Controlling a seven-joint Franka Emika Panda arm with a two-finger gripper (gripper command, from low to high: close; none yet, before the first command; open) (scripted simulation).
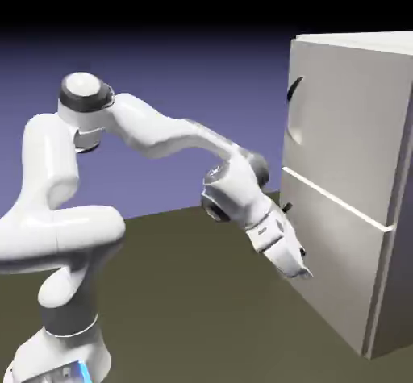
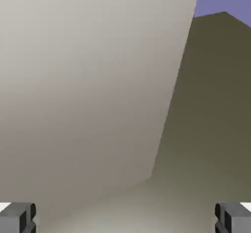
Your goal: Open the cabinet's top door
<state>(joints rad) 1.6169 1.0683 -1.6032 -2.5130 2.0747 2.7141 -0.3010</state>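
Top door (image 1: pixel 347 123) is shut; my gripper (image 2: pixel 125 218), fingers spread and empty, sits below its handle (image 1: pixel 295 109). Grasping and pulling remain.

1. One arm (image 1: pixel 161 131), with one gripper (image 2: pixel 125 218).
2. One cabinet (image 1: pixel 395 285).
3. Two doors — one top door (image 1: pixel 347 123) and one lower door (image 1: pixel 335 244).
4. Two handles — one upper handle (image 1: pixel 295 89) and one lower handle (image 1: pixel 286 207).
5. Two finger tips (image 2: pixel 22 217) in the hand view.
6. One backdrop (image 1: pixel 177 67).
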